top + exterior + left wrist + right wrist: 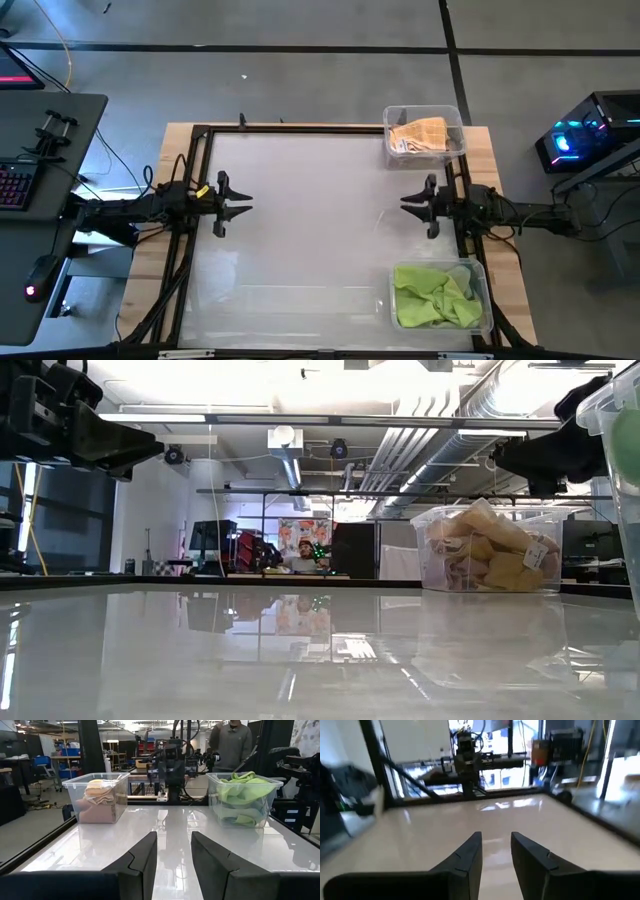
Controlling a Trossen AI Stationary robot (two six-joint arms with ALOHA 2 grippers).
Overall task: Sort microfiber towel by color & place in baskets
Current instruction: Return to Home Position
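Observation:
Two clear plastic baskets stand on the table's right side. The far one (425,135) (96,797) (487,548) holds orange towels (420,134); the near one (440,295) (244,799) holds green towels (432,296). My left gripper (240,203) (173,855) hovers open over the table's left part, pointing right. My right gripper (410,203) (496,852) hovers open at the right, between the two baskets, pointing left. Neither touches anything.
The white tabletop (310,230) lies between the two grippers, framed by a black rail (300,128). A person (231,742) stands beyond the table's right side. A desk with a keyboard (12,185) is off the left edge.

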